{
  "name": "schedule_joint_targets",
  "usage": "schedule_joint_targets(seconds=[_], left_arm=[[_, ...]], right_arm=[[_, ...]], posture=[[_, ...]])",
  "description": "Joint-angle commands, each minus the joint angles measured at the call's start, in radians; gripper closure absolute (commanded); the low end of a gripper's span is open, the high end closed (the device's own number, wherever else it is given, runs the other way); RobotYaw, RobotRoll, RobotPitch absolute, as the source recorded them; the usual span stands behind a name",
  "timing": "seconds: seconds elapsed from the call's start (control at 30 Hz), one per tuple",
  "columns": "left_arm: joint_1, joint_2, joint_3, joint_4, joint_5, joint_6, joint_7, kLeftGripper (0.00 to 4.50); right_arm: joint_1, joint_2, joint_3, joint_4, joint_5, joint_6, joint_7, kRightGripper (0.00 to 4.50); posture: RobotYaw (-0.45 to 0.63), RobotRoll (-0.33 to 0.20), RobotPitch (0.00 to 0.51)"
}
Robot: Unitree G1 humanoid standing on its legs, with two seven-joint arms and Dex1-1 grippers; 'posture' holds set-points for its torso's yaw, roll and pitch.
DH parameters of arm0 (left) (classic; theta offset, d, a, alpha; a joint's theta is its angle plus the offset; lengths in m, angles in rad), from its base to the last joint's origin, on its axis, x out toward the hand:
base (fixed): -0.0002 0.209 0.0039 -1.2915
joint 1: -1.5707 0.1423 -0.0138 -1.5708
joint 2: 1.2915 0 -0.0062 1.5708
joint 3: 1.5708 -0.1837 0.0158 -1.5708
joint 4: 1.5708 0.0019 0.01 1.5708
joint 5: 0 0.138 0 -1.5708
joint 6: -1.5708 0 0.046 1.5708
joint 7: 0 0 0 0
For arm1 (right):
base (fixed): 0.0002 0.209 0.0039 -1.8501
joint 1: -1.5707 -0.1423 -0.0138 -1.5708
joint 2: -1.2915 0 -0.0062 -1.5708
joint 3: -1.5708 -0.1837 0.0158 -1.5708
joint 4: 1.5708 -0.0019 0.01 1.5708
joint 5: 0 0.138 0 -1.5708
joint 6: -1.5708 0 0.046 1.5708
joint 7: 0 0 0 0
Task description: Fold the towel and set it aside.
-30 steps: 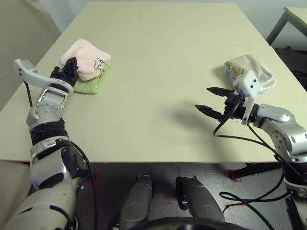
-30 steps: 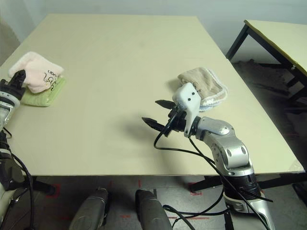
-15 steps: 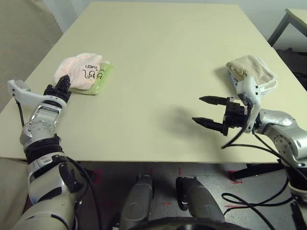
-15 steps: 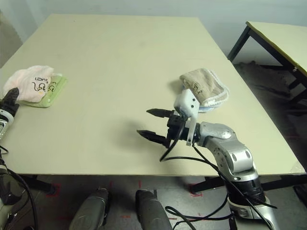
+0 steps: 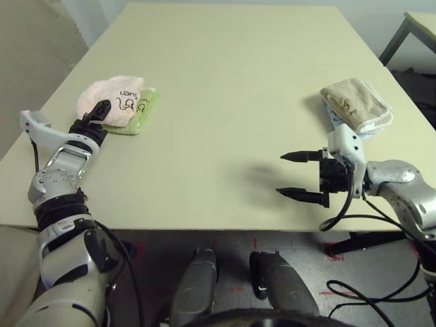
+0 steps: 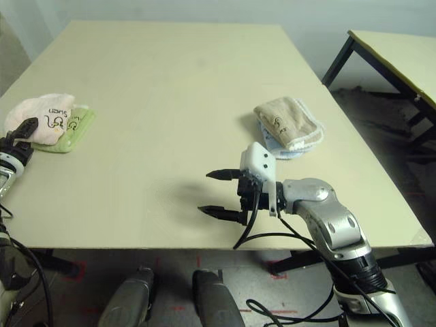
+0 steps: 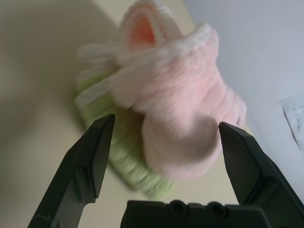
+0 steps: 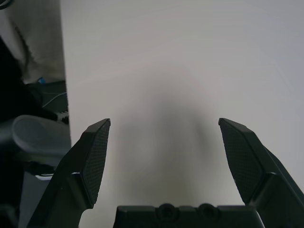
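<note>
A: What's around the L gripper (image 7: 161,142)?
B: Fingers spread wide, nothing between them. The pink towel (image 5: 112,101) lies folded right ahead of the tips, just off them, sitting on top of a green folded towel (image 5: 139,116) near the table's (image 5: 225,82) left edge. Nothing between gripper and towel.

A: And the R gripper (image 5: 294,176)?
B: Also wide open, empty, hovering over bare tabletop near the front edge, pointing toward the table's middle. Behind its arm, well apart, a beige folded towel (image 5: 354,102) rests on a pale blue-white cloth (image 6: 281,148). Second table (image 6: 402,54) off beyond that.

A: Changes vs a sec ago?
B: The L gripper was closed on the pink towel then, holding it over the green one. Now it's let go and pulled back a bit; towel lies flatter, lettering facing up. The R gripper has swung round and dropped back toward the table's near edge, jaws as wide as before.
</note>
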Motion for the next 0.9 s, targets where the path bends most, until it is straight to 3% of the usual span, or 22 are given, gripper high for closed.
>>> schedule_joint_targets(seconds=[0.03, 0.23, 0.33, 0.47, 0.6, 0.9], left_arm=[[0.102, -0.055, 0.037, -0.166, -0.075, 0.081, 0.086, 0.02], [0.289, -0.11, 0.04, -0.372, -0.145, 0.142, 0.144, 0.02], [0.391, -0.083, -0.037, -0.446, -0.062, 0.061, 0.013, 0.02], [0.446, -0.051, -0.114, -0.453, 0.069, -0.122, -0.163, 0.02], [0.474, -0.002, -0.204, -0.38, 0.236, -0.32, -0.313, 0.02], [0.507, 0.002, -0.246, -0.288, 0.381, -0.497, -0.36, 0.02]], right_arm=[[0.016, 0.02, -0.031, -0.049, 0.019, 0.062, -0.084, 0.0], [0.08, 0.103, -0.107, -0.137, 0.036, 0.131, -0.286, 0.0], [0.184, 0.198, -0.16, -0.194, 0.012, 0.082, -0.414, 0.0], [0.373, 0.286, -0.227, -0.199, -0.068, -0.115, -0.495, 0.0], [0.522, 0.352, -0.352, -0.065, -0.108, -0.365, -0.528, 0.0], [0.517, 0.37, -0.504, 0.201, -0.08, -0.594, -0.55, 0.0]], posture=[[0.02, 0.0, 0.148], [0.04, 0.0, 0.154], [0.04, 0.0, 0.163], [0.03, 0.0, 0.17], [0.0, 0.0, 0.168], [-0.05, 0.0, 0.148]])
